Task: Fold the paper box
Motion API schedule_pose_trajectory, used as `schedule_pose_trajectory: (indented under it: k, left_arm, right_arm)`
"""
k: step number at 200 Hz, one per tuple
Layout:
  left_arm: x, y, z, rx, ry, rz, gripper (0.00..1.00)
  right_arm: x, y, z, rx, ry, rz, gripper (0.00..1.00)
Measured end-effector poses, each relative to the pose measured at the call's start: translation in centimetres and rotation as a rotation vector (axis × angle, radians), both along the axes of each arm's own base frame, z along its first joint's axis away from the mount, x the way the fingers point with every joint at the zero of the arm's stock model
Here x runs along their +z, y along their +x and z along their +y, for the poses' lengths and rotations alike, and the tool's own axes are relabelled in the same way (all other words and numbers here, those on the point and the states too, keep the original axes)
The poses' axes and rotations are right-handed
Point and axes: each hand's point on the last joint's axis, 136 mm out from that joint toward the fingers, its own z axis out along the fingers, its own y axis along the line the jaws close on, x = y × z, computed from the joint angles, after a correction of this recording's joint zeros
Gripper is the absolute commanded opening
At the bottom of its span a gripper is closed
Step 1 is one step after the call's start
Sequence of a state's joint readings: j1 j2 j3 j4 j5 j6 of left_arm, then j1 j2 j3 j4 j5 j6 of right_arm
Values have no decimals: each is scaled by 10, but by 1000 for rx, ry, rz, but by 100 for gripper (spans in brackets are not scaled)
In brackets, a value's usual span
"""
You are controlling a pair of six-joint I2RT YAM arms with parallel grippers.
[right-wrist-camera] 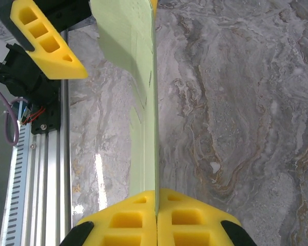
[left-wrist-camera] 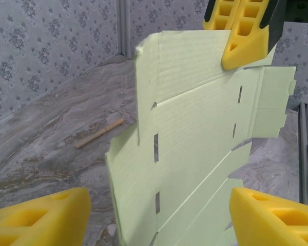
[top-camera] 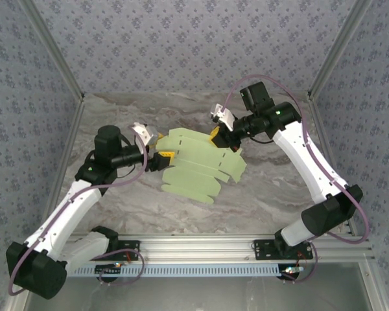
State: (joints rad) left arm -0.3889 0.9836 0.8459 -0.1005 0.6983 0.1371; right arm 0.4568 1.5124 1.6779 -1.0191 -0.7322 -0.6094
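The paper box point(top-camera: 204, 167) is a wide pale-green die-cut sheet with slots and crease lines, held off the marble table between the two arms. My right gripper point(top-camera: 222, 137) is shut on its far edge; in the right wrist view the sheet point(right-wrist-camera: 146, 77) runs edge-on out of the closed gripper point(right-wrist-camera: 156, 215). My left gripper point(top-camera: 161, 159) stands open at the sheet's left end. In the left wrist view the sheet point(left-wrist-camera: 195, 133) rises between the spread gripper point(left-wrist-camera: 159, 218), whose fingers point(left-wrist-camera: 41, 218) are clear of the card. The right gripper's yellow fingers point(left-wrist-camera: 244, 36) pinch the sheet's top edge.
A thin tan wooden stick point(left-wrist-camera: 100, 133) lies on the marble table point(left-wrist-camera: 51, 128) left of the sheet. The aluminium rail point(top-camera: 201, 249) with both arm bases runs along the near edge. Patterned walls point(top-camera: 181, 39) close in the back and sides.
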Motion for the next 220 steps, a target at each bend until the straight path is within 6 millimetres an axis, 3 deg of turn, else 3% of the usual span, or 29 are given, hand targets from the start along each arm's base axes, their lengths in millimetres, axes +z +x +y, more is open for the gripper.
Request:
schedule_pose_trajectory:
  k: [29,79,113,144,190,220]
  left_arm:
    - [-5,8,6,58,20,-3,74]
    - [-17,12,8,88,29,10,67]
    - [-20,14,10,105,23,23,70]
    - [-8,17,17,161,21,-9,72]
    - [36,16,15,181,1,-91,72]
    - [38,18,22,239,-4,-81,73]
  right_arm:
    - [1,1,1,0,3,-6,0]
    - [1,1,1,0,4,-6,0]
    - [2,2,2,-2,9,-11,0]
    - [3,2,4,-5,8,-13,0]
    - [1,1,6,-8,-3,-15,0]
    - [0,6,4,-38,-17,-16,0]
